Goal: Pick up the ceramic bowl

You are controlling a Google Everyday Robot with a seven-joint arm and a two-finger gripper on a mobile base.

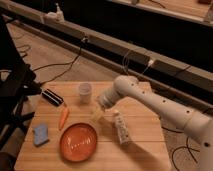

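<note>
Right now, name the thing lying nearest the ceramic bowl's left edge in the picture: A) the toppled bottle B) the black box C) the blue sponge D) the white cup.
C: the blue sponge lies just left of the ceramic bowl in the camera view, while the gripper hangs by the bowl's far right rim.

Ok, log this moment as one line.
task: pick up ceramic bowl | gripper: over table, near bowl's far-right rim | bowl: flat on table, not lifted
</note>
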